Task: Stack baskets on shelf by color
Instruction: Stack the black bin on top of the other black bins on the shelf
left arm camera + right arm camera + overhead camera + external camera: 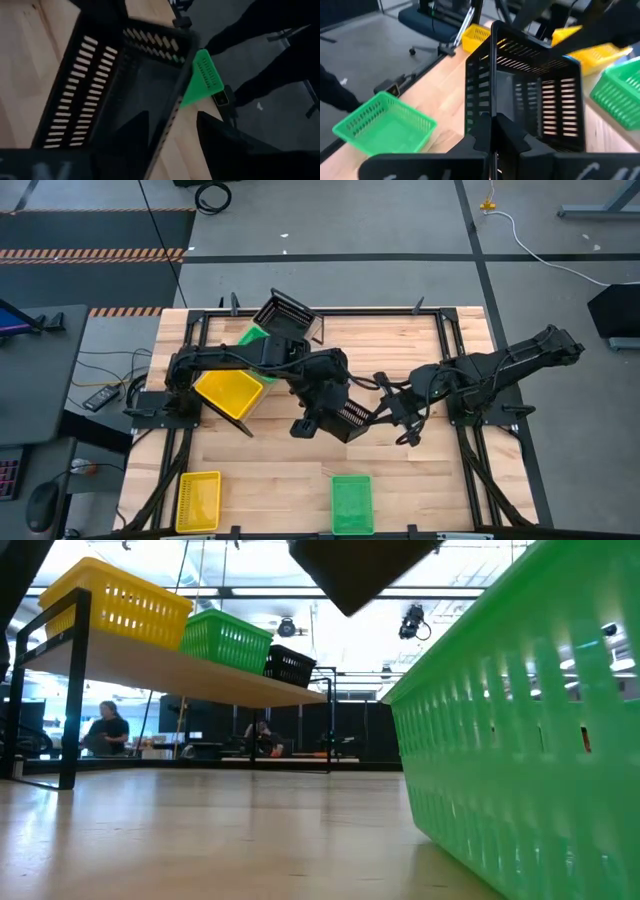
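Note:
A black basket [352,420] hangs tipped over the middle of the table, between my two grippers. My right gripper [388,416] comes in from the right and is shut on it. My left gripper [172,117] stands open astride one wall of this basket [100,75], one finger inside and one outside; I see no touch. The raised shelf [200,675] carries a yellow basket [120,602], a green basket [225,640] and another black basket [290,665] in a row, each resting on its bottom. My right gripper pinches the thin top edge of one wall [492,107] of the black basket between its two fingers. The fingers reach in from the table's right side, slanting down. The basket [530,95] is lifted clear of the table and tipped, its open side turned toward my right wrist.
A yellow basket [198,500] and a green basket [351,502] lie on the tabletop near its front edge. The green one fills the right of the low view [520,740]. Black frame rails [470,470] run along the table's sides. People show in the room behind.

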